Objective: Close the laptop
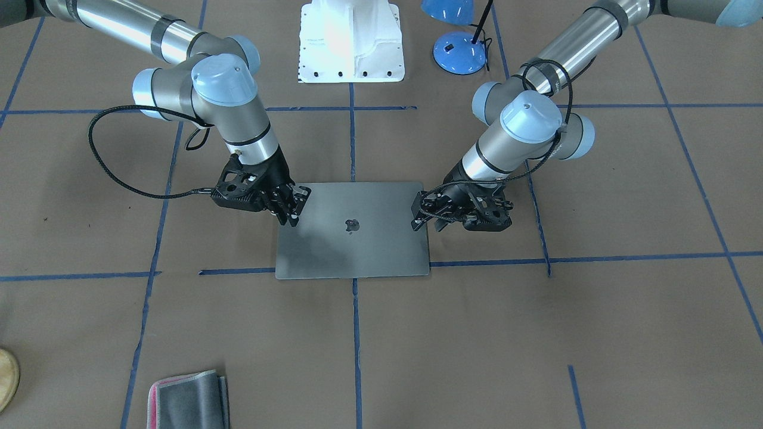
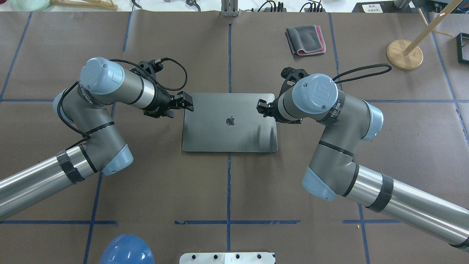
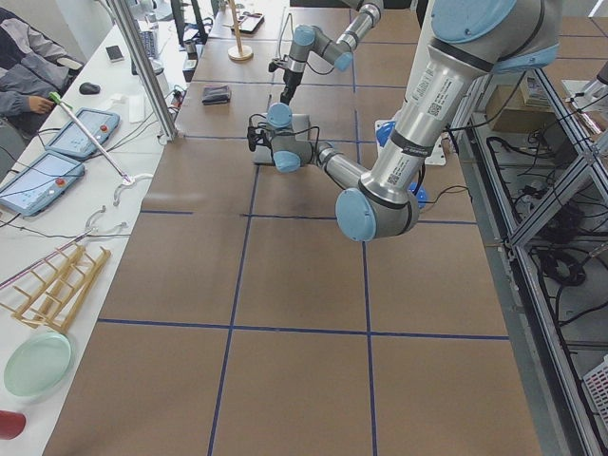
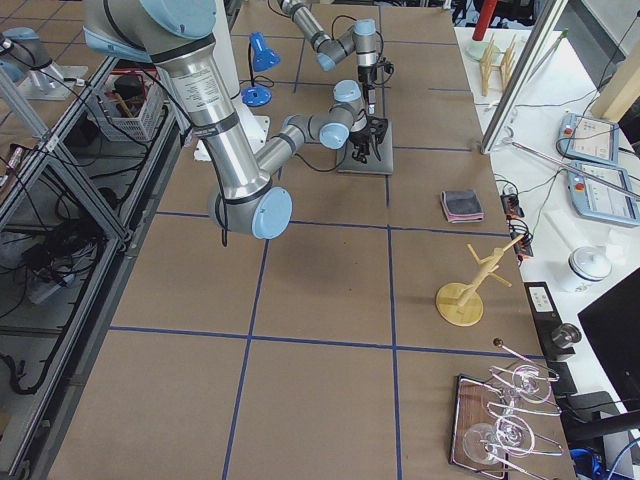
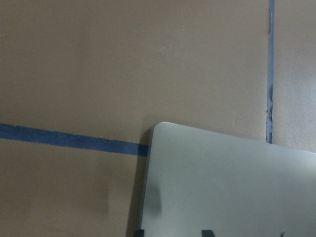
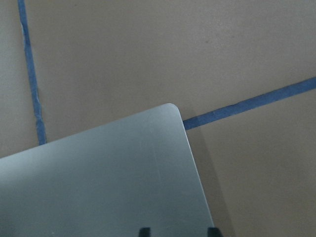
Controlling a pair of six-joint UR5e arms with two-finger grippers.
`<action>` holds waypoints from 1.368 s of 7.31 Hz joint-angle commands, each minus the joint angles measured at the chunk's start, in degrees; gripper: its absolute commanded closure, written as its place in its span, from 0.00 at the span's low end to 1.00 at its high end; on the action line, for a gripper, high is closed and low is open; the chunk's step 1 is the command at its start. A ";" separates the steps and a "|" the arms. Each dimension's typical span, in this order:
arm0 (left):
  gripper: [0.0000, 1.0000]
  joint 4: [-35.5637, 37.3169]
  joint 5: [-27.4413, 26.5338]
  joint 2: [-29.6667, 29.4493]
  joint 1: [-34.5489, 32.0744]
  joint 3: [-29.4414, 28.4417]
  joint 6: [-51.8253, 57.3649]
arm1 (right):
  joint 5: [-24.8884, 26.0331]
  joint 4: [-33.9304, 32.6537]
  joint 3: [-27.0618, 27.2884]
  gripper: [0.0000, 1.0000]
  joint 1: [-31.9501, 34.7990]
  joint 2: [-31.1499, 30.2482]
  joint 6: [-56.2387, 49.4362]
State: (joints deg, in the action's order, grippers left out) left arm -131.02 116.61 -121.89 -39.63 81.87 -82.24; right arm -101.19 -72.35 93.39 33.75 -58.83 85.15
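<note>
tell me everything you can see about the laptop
The laptop is a slim grey metal slab with rounded corners and a dark apple logo in the middle of its lid. It is shut and lies flat on the brown paper-covered table. The left hand and right hand sit at its two short edges, toward the corners far from the robot. Neither of them touches it.

The laptop (image 2: 229,123) lies on the surface (image 2: 227,190) between left gripper (image 2: 185,101) and right gripper (image 2: 262,106); the cloth (image 2: 306,39) lies well beyond.
</note>
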 commanded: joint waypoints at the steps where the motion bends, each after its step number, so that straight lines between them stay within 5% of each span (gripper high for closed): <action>1: 0.01 20.24 0.98 2.25 -0.88 10.53 8.34 | -3.64 -10.64 5.81 0.01 1.83 -1.20 -8.81; 3: 0.01 39.63 0.72 5.23 -2.72 21.88 19.08 | -8.47 -16.74 12.84 0.01 5.77 -7.06 -19.79; 6: 0.01 42.17 2.81 20.05 -8.85 29.74 40.05 | -16.74 -19.93 15.59 0.01 17.53 -17.95 -45.41; 10: 0.00 45.57 14.33 33.52 -33.18 28.52 77.04 | -25.27 -20.54 15.07 0.01 41.34 -35.09 -85.41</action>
State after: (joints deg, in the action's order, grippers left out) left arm -87.37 128.27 -92.53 -65.48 110.63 -16.69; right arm -124.23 -92.45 108.75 67.39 -88.64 11.96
